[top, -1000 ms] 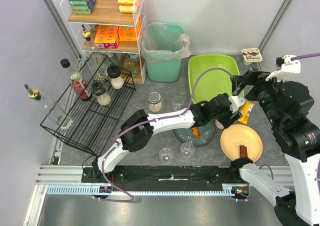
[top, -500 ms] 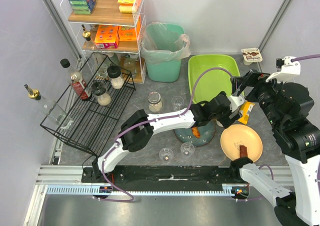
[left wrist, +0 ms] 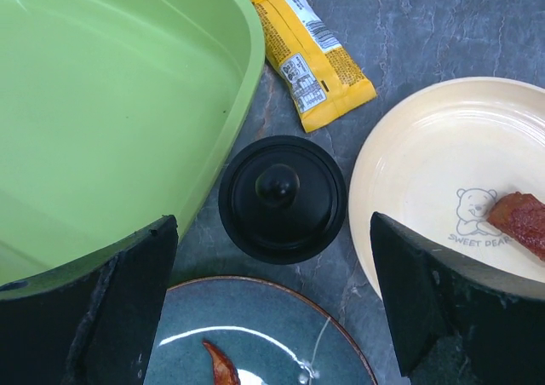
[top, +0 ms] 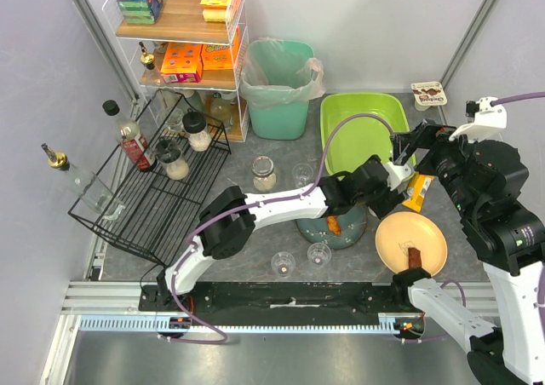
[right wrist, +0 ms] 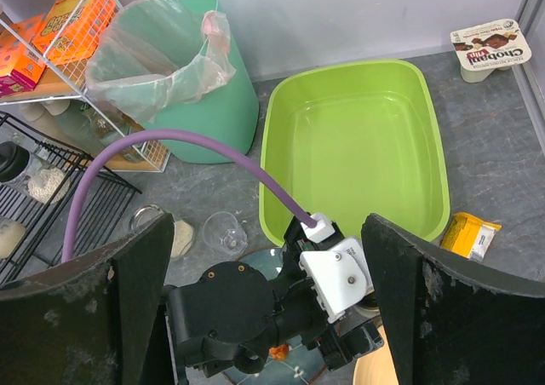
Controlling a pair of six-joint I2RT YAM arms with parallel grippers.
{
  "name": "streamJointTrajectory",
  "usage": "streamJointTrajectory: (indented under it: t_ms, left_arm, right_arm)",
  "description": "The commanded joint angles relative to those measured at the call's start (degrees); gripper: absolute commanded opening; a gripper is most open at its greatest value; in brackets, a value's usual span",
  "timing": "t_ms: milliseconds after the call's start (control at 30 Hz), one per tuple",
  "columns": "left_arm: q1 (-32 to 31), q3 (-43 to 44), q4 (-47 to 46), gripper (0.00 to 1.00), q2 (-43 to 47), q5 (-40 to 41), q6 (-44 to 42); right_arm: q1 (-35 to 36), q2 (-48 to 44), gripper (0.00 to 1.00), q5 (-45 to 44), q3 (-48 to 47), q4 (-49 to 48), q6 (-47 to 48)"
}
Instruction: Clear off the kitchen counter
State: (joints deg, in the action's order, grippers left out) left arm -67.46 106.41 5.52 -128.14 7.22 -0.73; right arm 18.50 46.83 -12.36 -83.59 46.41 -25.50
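The counter (left wrist: 443, 27) holds one cream plate (left wrist: 417, 163), one blue plate (left wrist: 272, 317), one black lid (left wrist: 281, 199), one yellow packet (left wrist: 311, 53) and one green tub (left wrist: 102, 104); left fingers (left wrist: 128, 308) and right fingers (right wrist: 136, 308) stand spread, empty.

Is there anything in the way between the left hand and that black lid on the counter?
Nothing visible. The left hand hangs open right over the black lid on the kitchen counter, with the green tub and cream plate off to the sides.

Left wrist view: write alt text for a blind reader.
The open left gripper hangs over a black knobbed lid on the kitchen counter. Around it lie a lime-green tub, a yellow snack packet, a cream plate and a blue-grey plate.
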Motion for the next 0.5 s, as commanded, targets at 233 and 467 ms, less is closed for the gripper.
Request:
streamJointTrajectory:
  t_ms: [233, 467]
  left_arm:
    - [0.31, 4.06, 0.10, 0.97, -0.79, -3.70, 1.17]
    - [0.66, 6.61, 1.42, 0.90, -3.69, -6.17, 2.84]
  right_arm:
    - [-0.13, -0.86, 0.98, -0.21, 1.33, -0.18, -1.13]
    - [-0.13, -1.30, 0.98, -0.82, 1.59, -0.18, -0.87]
